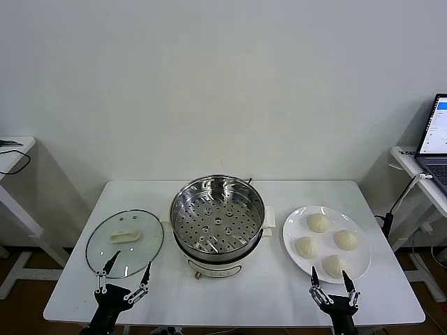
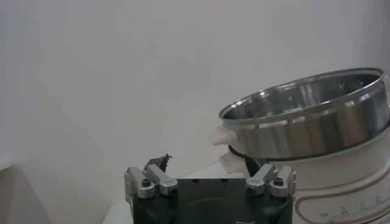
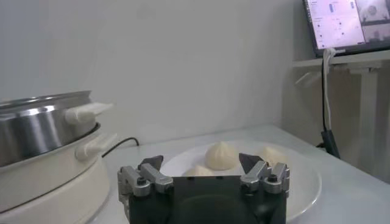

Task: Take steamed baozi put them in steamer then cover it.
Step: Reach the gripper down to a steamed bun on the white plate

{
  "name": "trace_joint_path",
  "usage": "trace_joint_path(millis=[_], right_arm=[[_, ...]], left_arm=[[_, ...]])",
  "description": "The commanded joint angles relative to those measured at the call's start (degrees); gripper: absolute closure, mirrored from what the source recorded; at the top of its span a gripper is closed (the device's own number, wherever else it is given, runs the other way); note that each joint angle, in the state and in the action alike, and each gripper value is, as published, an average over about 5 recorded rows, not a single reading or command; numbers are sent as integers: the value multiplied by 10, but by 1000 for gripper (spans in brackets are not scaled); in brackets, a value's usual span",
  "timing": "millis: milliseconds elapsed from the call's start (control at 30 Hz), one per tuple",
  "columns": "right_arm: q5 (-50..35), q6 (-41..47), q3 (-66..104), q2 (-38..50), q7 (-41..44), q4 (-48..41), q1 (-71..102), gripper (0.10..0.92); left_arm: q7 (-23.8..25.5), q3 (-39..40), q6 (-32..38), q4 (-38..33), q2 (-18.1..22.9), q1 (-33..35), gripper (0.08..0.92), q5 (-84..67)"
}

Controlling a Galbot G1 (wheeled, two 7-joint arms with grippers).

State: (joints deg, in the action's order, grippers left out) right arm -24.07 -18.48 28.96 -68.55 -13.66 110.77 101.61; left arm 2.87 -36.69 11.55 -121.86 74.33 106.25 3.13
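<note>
Nearest the robot, at the front edge of the white table (image 1: 230, 300), both claws wait raised with their fingers spread wide and nothing between them: the left gripper (image 1: 124, 279) just in front of the cover (image 1: 125, 243), the right gripper (image 1: 327, 283) just in front of the white plate (image 1: 357, 269). That split looks deliberate, each arm parked before the thing it would most naturally handle. Beyond the left claw the cover lies flat on the table, its cream handle (image 1: 126, 236) facing up where fingers could pinch it. Beyond the right claw the plate carries all four steamed baozi (image 1: 333, 265), spaced apart from one another so a claw could close round one without squashing its neighbour; the right wrist view shows a bun (image 3: 220, 156) sitting just ahead of the spread fingers. Between cover and plate stands the steamer (image 1: 217, 218), open-topped, its perforated tray bare, so no bun has gone in yet. Farther off, to the right past the table, a laptop (image 1: 437, 136) sits on a side desk.
</note>
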Motion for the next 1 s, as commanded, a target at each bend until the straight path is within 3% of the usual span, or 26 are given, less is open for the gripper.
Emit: trace_joint_path(millis=[33, 333, 633, 800, 1000], right_arm=[[1, 32, 10, 12, -19, 4, -34, 203], [-37, 168, 2, 114, -36, -49, -256, 203], [-166, 183, -138, 203, 15, -253, -541, 203], [-215, 238, -228, 248, 144, -337, -652, 203], [-157, 308, -355, 319, 383, -401, -749, 203]], left_arm=[[-1, 2, 0, -5, 0, 1, 177, 0], [-1, 5, 0, -15, -2, 6, 177, 7], [-3, 11, -2, -20, 0, 11, 177, 13], [-6, 10, -3, -23, 2, 14, 177, 14], [-6, 6, -4, -27, 1, 17, 177, 14]])
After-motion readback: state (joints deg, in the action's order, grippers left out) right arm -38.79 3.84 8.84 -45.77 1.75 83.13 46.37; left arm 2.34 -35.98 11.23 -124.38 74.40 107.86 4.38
